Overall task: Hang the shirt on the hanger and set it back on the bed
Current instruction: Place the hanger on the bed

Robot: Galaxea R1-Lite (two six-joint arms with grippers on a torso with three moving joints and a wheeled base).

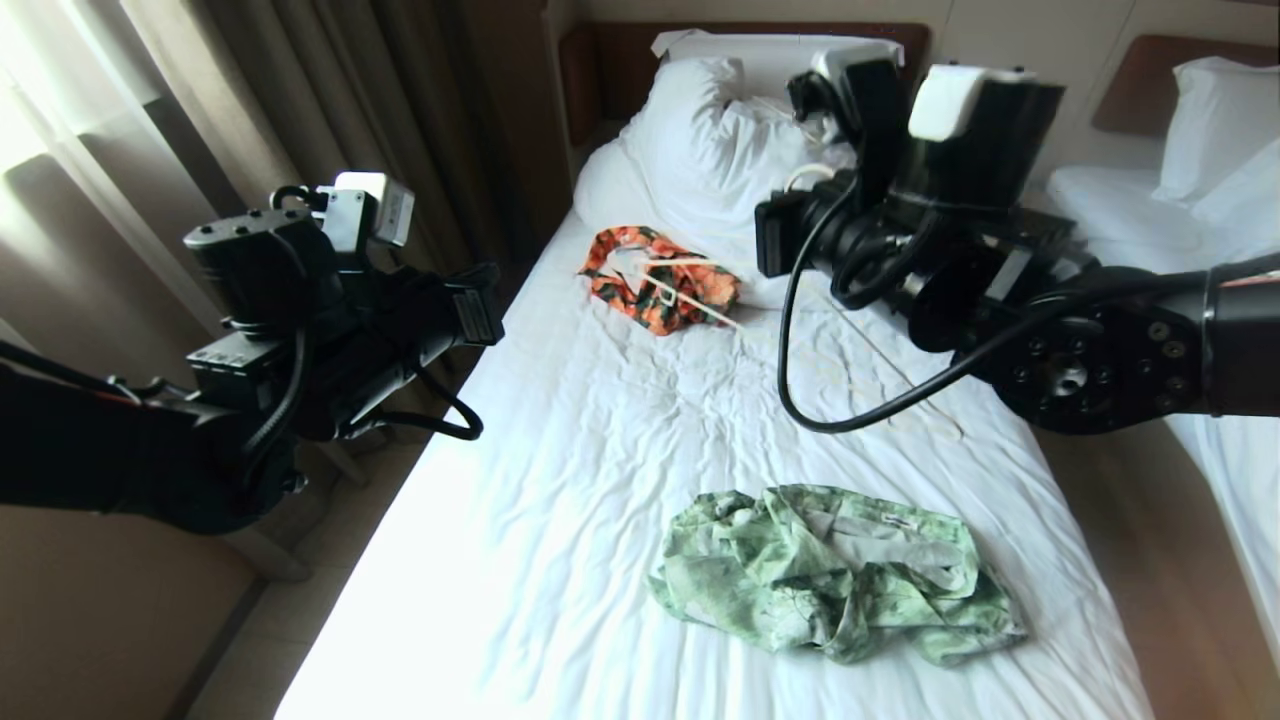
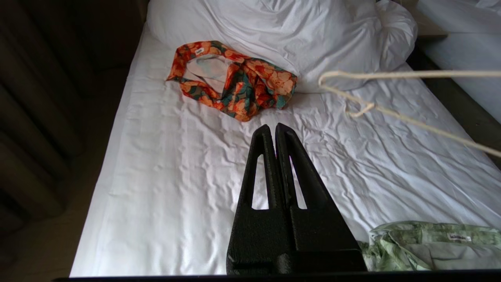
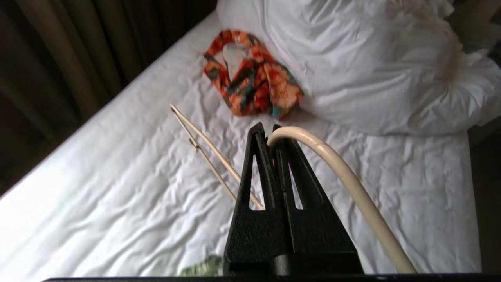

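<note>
- The right hand (image 3: 266,131) is clamped on the cream hanger (image 3: 332,164), gripping it at the curved hook; the thick wire arcs away from the fingertips, and the thin far bars (image 3: 211,152) run out beyond them, above the sheet.
- The left hand (image 2: 273,129) is pressed fully together with nothing in it, held over the bed's mid sheet; the hanger (image 2: 391,113) hangs in the air beyond and to one side of its tips, apart from them.
- Ahead of both hands lies a small orange floral garment (image 1: 660,280), crumpled against the bunched duvet (image 1: 720,140).
- The shirt (image 1: 835,575) lies in a heap on the bed (image 1: 560,450), nearer the robot than either hand and below the right arm; neither hand touches it.
- The bed has a wrinkled white sheet, white pillows and a dark wooden headboard (image 1: 620,50) at the far end.
- Brown curtains (image 1: 250,90) hang beside the left arm, bright light falls on the near corner of the sheet, and a second white bed (image 1: 1200,190) stands past the right arm.
- In the head view the right arm's bulk hides part of the hanger, and its pale wire is hard to pick out against the sheet.
- The shirt's collar and sleeves cannot be sorted out in the heap; both wrist views cut it off at the frame edge.
- The shirt is light green and white with darker leaf print, with a small white label showing on the pale inner side.
</note>
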